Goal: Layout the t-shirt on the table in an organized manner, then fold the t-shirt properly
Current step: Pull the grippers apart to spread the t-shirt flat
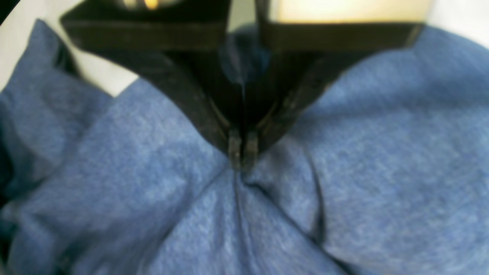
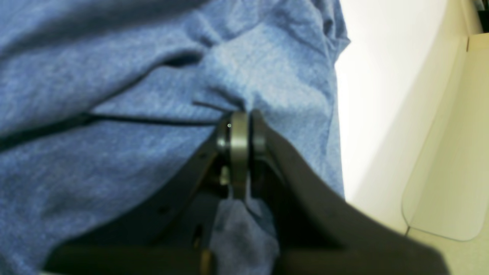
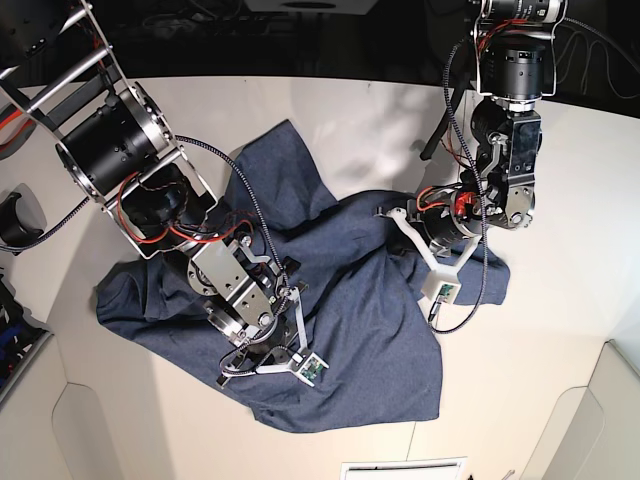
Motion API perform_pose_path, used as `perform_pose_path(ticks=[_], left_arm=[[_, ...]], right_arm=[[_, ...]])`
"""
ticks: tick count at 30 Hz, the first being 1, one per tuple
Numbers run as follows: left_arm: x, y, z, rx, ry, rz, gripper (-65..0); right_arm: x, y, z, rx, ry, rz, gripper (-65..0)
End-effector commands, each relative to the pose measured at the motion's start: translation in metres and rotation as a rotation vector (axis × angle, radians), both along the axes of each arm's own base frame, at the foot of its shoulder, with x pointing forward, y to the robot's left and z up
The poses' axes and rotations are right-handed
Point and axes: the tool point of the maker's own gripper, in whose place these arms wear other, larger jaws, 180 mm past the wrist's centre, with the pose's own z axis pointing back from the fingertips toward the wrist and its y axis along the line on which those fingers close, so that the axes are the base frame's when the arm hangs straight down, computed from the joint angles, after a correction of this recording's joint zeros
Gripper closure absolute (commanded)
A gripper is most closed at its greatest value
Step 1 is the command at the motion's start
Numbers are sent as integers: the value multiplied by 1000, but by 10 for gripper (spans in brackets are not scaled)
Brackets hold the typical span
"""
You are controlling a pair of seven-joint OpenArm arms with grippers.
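Note:
The slate-blue t-shirt point(image 3: 360, 300) lies crumpled across the middle of the white table point(image 3: 350, 130), with one flap reaching toward the far edge and no lettering showing. My right gripper point(image 3: 290, 285) is down on the shirt's left-centre. In the right wrist view its fingertips point(image 2: 240, 118) are shut on a pinched fold of the blue fabric point(image 2: 114, 160). My left gripper point(image 3: 410, 222) is pulling the shirt's right side. Its black fingers point(image 1: 240, 156) are shut on a gathered ridge of cloth point(image 1: 344, 172), with creases radiating from the pinch.
Raised white corner panels stand at the near left point(image 3: 60, 430) and near right point(image 3: 590, 420) of the table; the right one also shows in the right wrist view point(image 2: 450, 172). A white rectangular piece point(image 3: 400, 468) lies at the near edge. Beyond the far edge is dark, with cables.

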Motion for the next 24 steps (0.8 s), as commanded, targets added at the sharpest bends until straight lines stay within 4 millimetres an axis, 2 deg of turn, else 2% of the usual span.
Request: perform_pose_path(ticks=[1,6,13,18,22,24], left_arm=[[-2,6,-6,44,40,-4,0],[-37,27,-31,101,142,-11,0],[-77,86,-51,216,225,-3,0],[-86,115,-51,273,243,1,0],[-87,125,-49,295,250,1,0],[-89,126,-50,297,255,-1,0]], right_arm=[[20,6,28,15,-71,8,0],[21,5,30,14,-76,7,0],[24,-16,28,-10,-82,-13,0],[27,-25,29,-15,-95,-13,0],[30,-32,33,-19,-110,-14,0],[38,-37,43,-20,-137,-12,0]])
